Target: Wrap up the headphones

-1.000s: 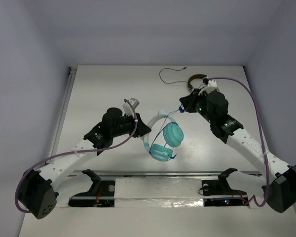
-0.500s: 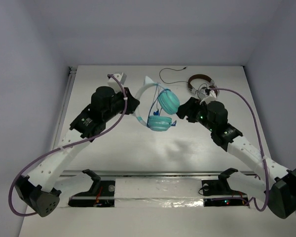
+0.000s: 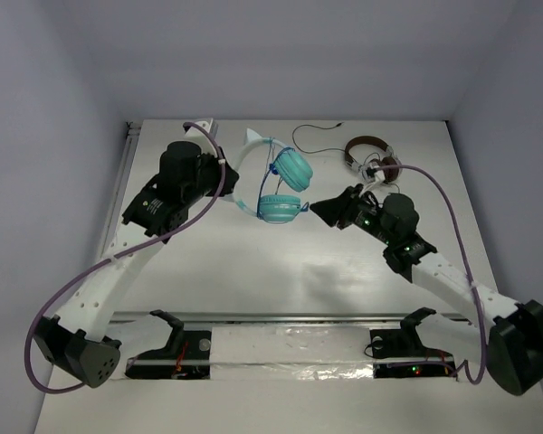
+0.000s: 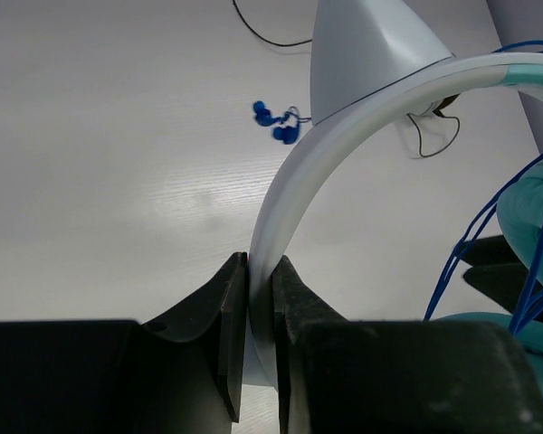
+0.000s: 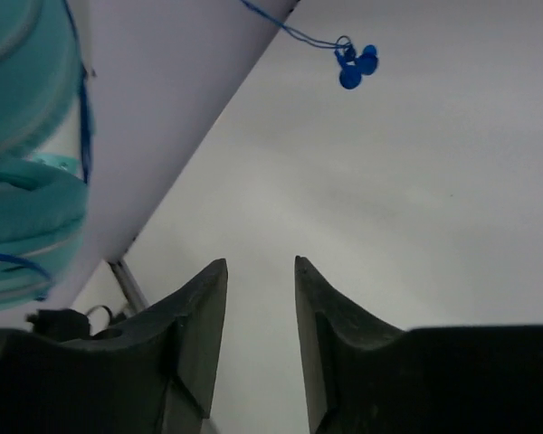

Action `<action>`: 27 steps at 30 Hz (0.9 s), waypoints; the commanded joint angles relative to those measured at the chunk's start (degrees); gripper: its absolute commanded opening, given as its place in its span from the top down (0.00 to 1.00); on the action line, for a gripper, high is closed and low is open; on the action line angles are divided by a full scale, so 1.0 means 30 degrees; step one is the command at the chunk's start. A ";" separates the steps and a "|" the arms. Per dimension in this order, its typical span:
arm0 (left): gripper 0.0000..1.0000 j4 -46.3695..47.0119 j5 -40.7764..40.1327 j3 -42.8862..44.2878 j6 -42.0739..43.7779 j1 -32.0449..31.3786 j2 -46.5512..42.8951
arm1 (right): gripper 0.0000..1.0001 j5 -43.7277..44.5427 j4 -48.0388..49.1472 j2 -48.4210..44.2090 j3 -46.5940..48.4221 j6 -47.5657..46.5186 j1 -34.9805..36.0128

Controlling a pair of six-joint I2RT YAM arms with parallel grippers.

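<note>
Here, the left end effector (image 4: pixel 259 271) clamps the white headband (image 4: pixel 294 185) of the headphones (image 3: pixel 290 168); the right end effector (image 5: pixel 261 271), at their 4 o'clock, stands open and empty.

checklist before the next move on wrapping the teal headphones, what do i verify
1. Left claw grip on the white headband: ok, pinched between both fingers.
2. Right claw open and empty: ok.
3. Cable end located: ok, hanging free in the right wrist view, untouched.
4. Blue cable wound up: not ok, strands loose beside the teal cup.
5. Brown headphones out of the way: ok, lying apart from the teal pair.
</note>
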 commanded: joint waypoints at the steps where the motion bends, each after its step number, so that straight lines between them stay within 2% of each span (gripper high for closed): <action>1: 1.00 0.1006 0.0701 0.1774 -0.0288 -0.0016 -0.0760 | 0.56 -0.2044 0.4933 0.2174 0.0411 -0.1526 -0.0108; 2: 1.00 0.0890 0.0905 0.1862 -0.0346 -0.0016 -0.0761 | 0.52 -0.1464 0.5023 0.2650 0.0906 -0.1762 -0.0108; 3: 1.00 0.0888 0.1343 0.1950 -0.0347 -0.0016 -0.0790 | 0.42 -0.1342 0.5053 0.3003 0.1114 -0.2026 -0.0108; 9: 1.00 0.0829 0.2781 0.1718 -0.0580 -0.0016 -0.0790 | 0.24 -0.0198 0.3005 0.4118 0.2928 -0.4663 -0.0108; 11: 1.00 0.0975 0.3250 0.1249 -0.0639 -0.0016 -0.0878 | 0.23 -0.0869 0.2446 0.4701 0.3371 -0.5221 -0.0108; 21: 1.00 0.0390 0.3632 0.1482 -0.0464 -0.0366 -0.1200 | 0.23 -0.5087 0.4932 0.7780 0.4954 -0.4314 -0.0108; 27: 1.00 0.0390 0.3720 0.1014 -0.0551 -0.0367 -0.1552 | 0.22 -0.5211 0.6079 0.8425 0.5187 -0.3405 -0.0108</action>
